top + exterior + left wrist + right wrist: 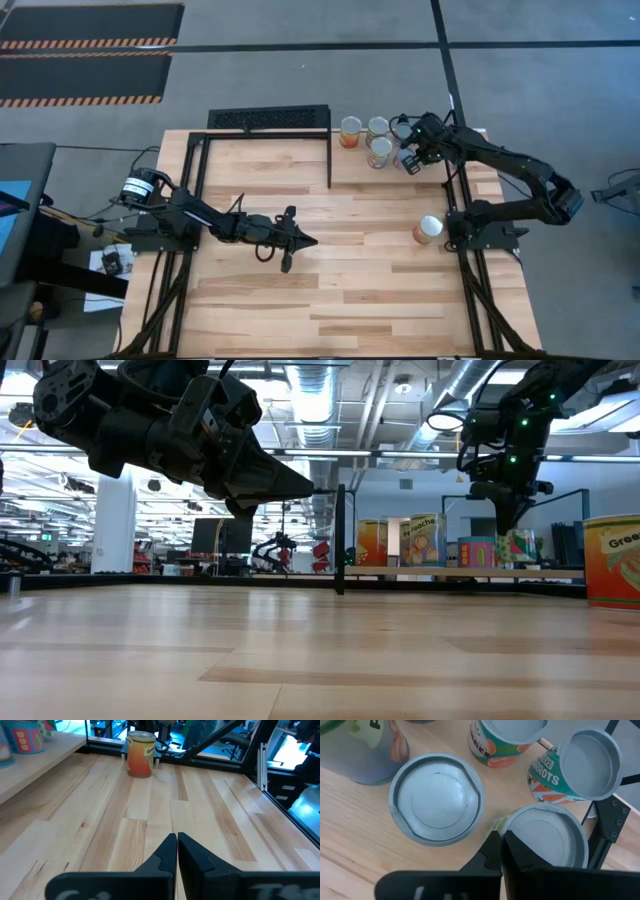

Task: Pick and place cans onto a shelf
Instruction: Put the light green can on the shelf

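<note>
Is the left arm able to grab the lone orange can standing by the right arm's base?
Probably yes. The left gripper is shut now, but only bare table lies between it and the can, seen upright in its wrist view.

Both arms are built of dark, matt black segments. A white-and-silver cylindrical joint [137, 187] is seen on the left arm, green indicator lights [520, 422] on the right arm.
</note>
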### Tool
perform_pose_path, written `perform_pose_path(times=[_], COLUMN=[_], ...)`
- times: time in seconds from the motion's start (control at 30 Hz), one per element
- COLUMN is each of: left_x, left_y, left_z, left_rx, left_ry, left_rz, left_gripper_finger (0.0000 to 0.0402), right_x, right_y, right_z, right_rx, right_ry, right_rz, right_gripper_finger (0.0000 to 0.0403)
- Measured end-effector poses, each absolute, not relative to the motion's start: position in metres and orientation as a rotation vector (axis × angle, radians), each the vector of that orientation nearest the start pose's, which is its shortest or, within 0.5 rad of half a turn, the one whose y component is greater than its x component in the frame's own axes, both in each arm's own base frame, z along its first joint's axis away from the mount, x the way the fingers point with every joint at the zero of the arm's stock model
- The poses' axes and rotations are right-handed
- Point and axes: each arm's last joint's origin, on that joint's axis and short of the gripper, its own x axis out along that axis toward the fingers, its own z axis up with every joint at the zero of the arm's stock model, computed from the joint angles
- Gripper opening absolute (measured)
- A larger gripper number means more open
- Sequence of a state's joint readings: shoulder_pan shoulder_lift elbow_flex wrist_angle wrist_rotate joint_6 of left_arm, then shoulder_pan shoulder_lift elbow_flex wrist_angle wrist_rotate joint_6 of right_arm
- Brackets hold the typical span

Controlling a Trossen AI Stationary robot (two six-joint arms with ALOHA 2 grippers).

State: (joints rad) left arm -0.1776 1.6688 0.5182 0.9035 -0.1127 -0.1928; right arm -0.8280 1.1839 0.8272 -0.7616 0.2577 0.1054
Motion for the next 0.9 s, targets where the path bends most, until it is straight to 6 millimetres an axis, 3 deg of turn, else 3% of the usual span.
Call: perform_pose_path(times=[0.73, 0.9], left_x=[0.290, 0.290], left_y=[-0.049, -0.049], left_z=[0.143, 0.143], left_rx=[-0.156, -0.156], left_ry=[0.250, 0.250], left_rz=[-0.041, -0.041], left_gripper_finger=[0.0002, 0.0002], right_x=[0.145, 0.145], right_y=[-0.171, -0.171], right_z=[0.220, 0.219], right_rx=[0.435, 0.440], right_ry=[1.115, 1.117], right_rz=[-1.031, -1.039], right_gripper_finger=[0.0010, 0.0032])
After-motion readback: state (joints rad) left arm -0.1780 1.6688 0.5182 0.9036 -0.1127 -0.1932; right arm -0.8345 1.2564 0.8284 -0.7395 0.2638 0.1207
